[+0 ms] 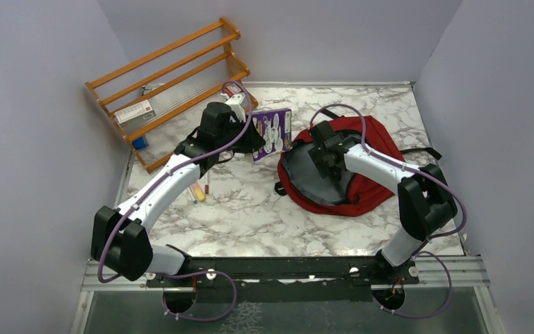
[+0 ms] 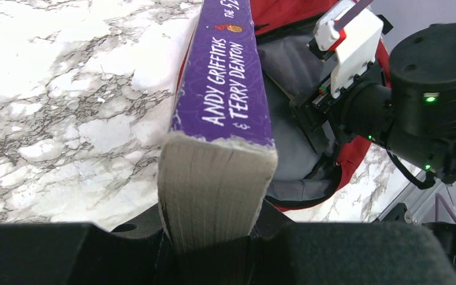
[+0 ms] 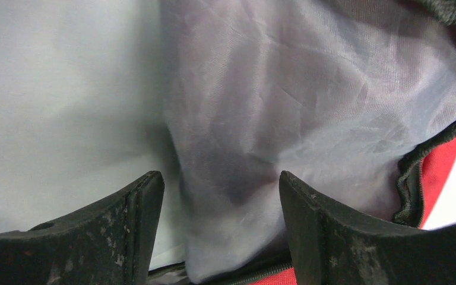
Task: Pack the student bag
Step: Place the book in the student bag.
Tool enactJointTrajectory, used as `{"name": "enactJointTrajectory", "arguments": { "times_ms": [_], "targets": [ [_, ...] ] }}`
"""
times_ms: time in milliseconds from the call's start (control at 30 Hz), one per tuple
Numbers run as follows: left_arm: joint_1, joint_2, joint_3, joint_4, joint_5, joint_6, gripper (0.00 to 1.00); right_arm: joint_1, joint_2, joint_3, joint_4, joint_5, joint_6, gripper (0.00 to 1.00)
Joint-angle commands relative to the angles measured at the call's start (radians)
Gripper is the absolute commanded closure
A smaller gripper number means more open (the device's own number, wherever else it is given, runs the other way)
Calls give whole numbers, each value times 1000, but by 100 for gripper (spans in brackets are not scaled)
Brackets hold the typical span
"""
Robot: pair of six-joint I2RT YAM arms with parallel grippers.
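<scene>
Left tool: The left tool is clenched on the top end of a purple paperback. The page block is wedged between its jaws, the spine faces sideways, and the far end points toward the bag.
Why held so: Gripped by one end, the book goes in narrow end first, which I judge suits sliding it through a soft opening.
Right tool: The right tool is released and its fingers stand apart. Grey lining hangs between them, but no pinch is visible. It sits in the mouth of the bag, probably to prop the opening.
Student bag: The dark red student bag lies flat on the marble tabletop, right of centre, with its opening facing the left arm and the grey inside showing.
Book and bag: In the overhead view the book is just beside the bag's left rim and not yet inside.
Edges: The black zipper trim rims the opening, and it could snag the book's leading corner.
Open room: The right wrist takes up part of the mouth, so the free way in is the slack grey stretch beside it. Bare marble lies on the near side of the book.
Elsewhere: A wooden rack stands at the far left and a few pens lie under the left forearm. Both are well apart from the bag.
</scene>
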Motion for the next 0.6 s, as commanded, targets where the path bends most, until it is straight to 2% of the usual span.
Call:
{"name": "enactJointTrajectory", "arguments": {
  "times_ms": [0, 233, 333, 467, 567],
  "targets": [
    [9, -7, 19, 65, 15, 10, 100, 10, 28, -27, 9, 148, -11, 29],
    [15, 10, 28, 76, 39, 0, 100, 10, 25, -8, 22, 118, 5, 60],
    [16, 9, 29, 69, 37, -12, 100, 10, -11, 0, 31, 61, 36, 70],
    [21, 1, 16, 80, 34, -55, 100, 8, -18, 43, 40, -20, 62, 97],
    [25, 11, 39, 63, 38, -95, 100, 9, 5, 112, 30, -72, 77, 99]
  ]
}}
